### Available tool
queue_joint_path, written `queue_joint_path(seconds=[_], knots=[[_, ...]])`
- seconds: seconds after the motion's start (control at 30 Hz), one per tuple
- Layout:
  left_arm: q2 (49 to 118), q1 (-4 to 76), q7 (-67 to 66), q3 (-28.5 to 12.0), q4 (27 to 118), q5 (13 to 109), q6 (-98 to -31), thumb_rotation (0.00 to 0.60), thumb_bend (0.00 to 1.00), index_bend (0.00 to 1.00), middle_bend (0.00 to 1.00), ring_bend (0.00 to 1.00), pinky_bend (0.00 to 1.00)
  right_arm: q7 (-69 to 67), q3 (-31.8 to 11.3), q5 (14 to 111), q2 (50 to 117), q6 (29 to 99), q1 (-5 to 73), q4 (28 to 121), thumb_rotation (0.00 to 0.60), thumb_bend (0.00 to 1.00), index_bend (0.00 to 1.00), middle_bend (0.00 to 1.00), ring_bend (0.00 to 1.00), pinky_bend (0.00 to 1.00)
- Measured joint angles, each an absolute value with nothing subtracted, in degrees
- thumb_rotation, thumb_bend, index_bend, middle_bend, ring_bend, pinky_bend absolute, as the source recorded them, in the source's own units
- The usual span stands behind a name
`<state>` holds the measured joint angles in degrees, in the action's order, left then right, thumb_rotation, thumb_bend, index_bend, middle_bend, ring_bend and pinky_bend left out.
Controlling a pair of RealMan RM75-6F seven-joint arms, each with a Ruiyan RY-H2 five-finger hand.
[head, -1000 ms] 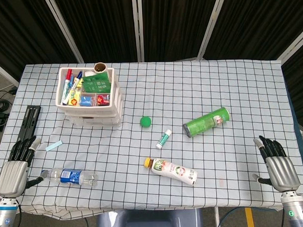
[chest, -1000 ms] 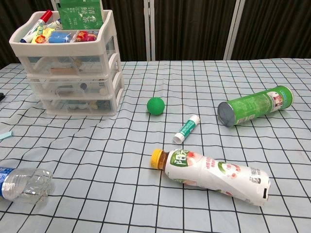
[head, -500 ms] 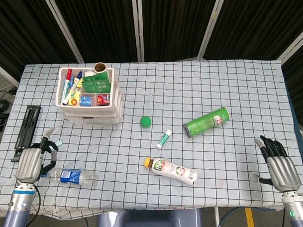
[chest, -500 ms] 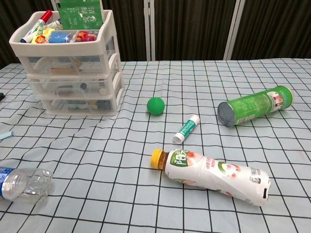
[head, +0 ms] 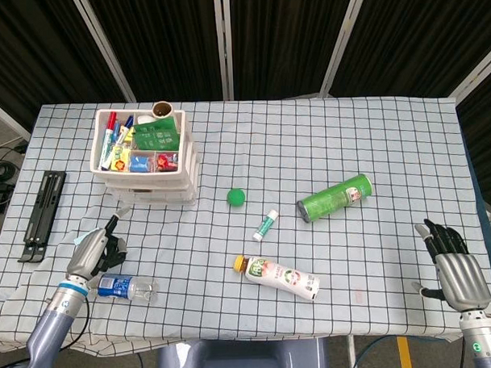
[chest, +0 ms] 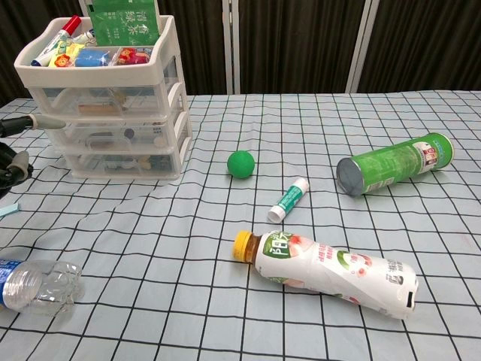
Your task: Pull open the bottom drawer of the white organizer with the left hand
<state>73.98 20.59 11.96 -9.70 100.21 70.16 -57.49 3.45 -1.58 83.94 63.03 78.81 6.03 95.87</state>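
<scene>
Approach step. My left hand [head: 94, 250] empty, fingers mostly curled, near organizer [head: 145, 159] at table's 10 o'clock. Bottom drawer [chest: 120, 162] closed. Next: reach toward 1 o'clock, hook handle, pull back.

**Two cameras, one high and one low**

The head view looks steeply down from above the robot's side, taking in the whole checkered surface [head: 308, 133] and the dark curtains behind. The chest view sits low and close, facing level across the cloth, so far things stack up. Both share the white organizer [head: 145, 167], green ball [chest: 241, 163] and green can [chest: 394, 163]. The left hand [head: 94, 249] is perhaps only a sliver at the chest view's left edge.
</scene>
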Motion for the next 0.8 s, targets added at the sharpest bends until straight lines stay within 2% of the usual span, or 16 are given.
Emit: queue_joint_path(seconds=[0.27,0.8], knots=[[74.6,25.3,10.8,-11.3,100.0,62.9,-50.7,0.600,0.87,0.00,0.88,0.85,0.70,3.2,-1.7,83.7,62.9,78.7,6.1,95.9,0.600,0.02,0.00,0.00,0.00,0.00],[78.8,31.3,6.5,-12.8,95.3,50.9,-46.1,0.600,0.87,0.00,0.88,0.85,0.70,2.6,-1.8,83.7,62.6,78.5,6.2,95.8,0.600,0.02,0.00,0.00,0.00,0.00]])
